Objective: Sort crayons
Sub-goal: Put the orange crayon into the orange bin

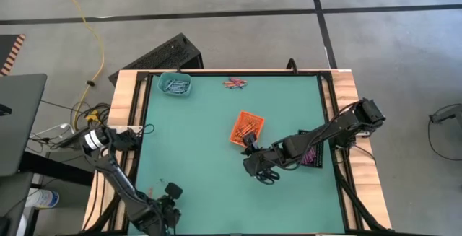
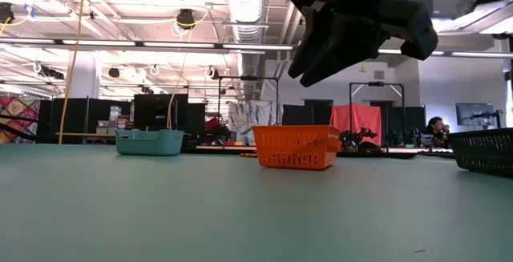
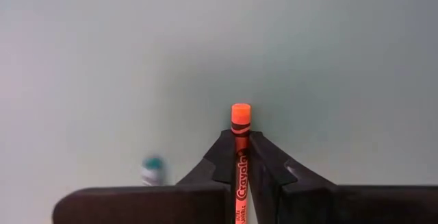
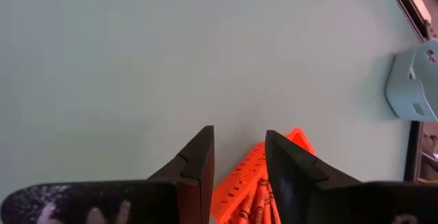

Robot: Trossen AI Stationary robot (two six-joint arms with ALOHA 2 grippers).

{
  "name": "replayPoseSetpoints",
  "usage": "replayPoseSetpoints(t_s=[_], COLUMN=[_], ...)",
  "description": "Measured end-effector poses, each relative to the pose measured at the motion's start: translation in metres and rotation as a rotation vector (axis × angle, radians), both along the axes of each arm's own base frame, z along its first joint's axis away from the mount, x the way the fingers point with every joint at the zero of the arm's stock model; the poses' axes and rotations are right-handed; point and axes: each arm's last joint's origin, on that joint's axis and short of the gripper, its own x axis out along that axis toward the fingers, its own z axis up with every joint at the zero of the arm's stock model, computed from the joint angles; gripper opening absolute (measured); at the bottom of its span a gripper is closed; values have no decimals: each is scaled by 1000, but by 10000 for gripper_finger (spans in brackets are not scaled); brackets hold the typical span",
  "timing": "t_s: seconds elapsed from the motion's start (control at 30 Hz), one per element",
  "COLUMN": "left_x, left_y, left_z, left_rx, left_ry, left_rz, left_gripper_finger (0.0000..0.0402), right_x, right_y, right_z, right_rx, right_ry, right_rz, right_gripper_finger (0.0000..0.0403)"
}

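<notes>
An orange crayon (image 3: 240, 152) is clamped lengthwise between the closed fingers of the left pincer (image 3: 239, 157), its long axis in line with them and its flat end projecting forward, at the near left of the green surface (image 1: 202, 156). The right pincer (image 4: 238, 157), parted and empty, is held over the orange basket (image 1: 246, 128), in which orange crayons (image 4: 259, 200) are seen. Blue-grey crayons (image 1: 175, 86) are contained in the teal basket (image 1: 163, 88), purple-pink crayons (image 1: 311, 155) in the black basket (image 2: 486, 150), and loose red crayons (image 1: 234, 84) lie at the far edge.

Right end effector (image 4: 238, 157) fingers parted, orange basket (image 4: 241, 183) of orange crayons (image 4: 254, 207) beneath, teal tray (image 4: 413, 81) far off
</notes>
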Motion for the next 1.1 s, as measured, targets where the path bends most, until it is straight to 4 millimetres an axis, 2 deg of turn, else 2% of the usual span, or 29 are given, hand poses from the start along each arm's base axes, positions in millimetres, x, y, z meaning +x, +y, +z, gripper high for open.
replayPoseSetpoints(t_s=[0.17, 0.37, 0.77, 0.93, 1.1], left_x=[16, 40, 84, 103, 124], left_y=[4, 0, -1, 3, 10], left_z=[5, 31, 95, 105, 114], left_rx=[30, 80, 243, 223, 174], left_ry=[-72, -229, -555, -636, -706], left_rz=[-16, -46, -78, -95, -138], left_gripper_finger=[2, 1, 0, 0, 0], right_x=[-3, -10, -30, -34, -39], right_y=[1, 16, 59, 84, 102], right_z=[0, -1, 1, 9, 14], right_rx=[-69, -111, 95, 189, 206], right_ry=[-8, -7, -83, -193, -288], right_rz=[-57, -43, -105, -59, -43], right_gripper_finger=[127, 127, 127, 127, 123])
